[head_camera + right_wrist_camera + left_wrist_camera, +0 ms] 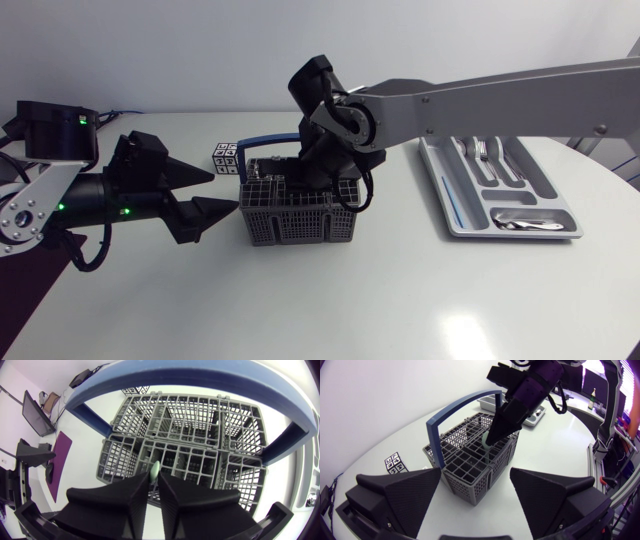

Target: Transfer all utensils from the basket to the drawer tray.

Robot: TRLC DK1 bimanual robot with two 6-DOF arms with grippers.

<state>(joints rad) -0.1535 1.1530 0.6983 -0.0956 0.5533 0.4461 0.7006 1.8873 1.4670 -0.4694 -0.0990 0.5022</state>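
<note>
— If we go from the biggest thing down, what carries it all?

— A white worktop. The right arm comes in over it from the right side, reaches past the middle and bends down at the wrist. The left arm lies low at the left, pointing toward the middle.

— And the task's things?

— The drawer tray lies on the right part of the worktop, well apart from the basket, with metal cutlery in its compartments. The basket, a grey grid with a blue hoop handle, stands upright near the middle.

— How do the pincers stand?

— The left pincer is spread wide and holds nothing. It sits just beside the basket's left end, and its own camera shows the basket ahead of the gap between its two fingers. The right pincer points down beside the hoop just above one compartment of the basket, fingers drawn narrow.

— Anything smaller?

— A cube with black-and-white patterned faces, on the worktop just behind the basket's left corner.

— And between the narrow fingers?

— A pale green utensil, upright, pinched at the tips. Only its end shows, so I cannot tell what kind it is.
</note>
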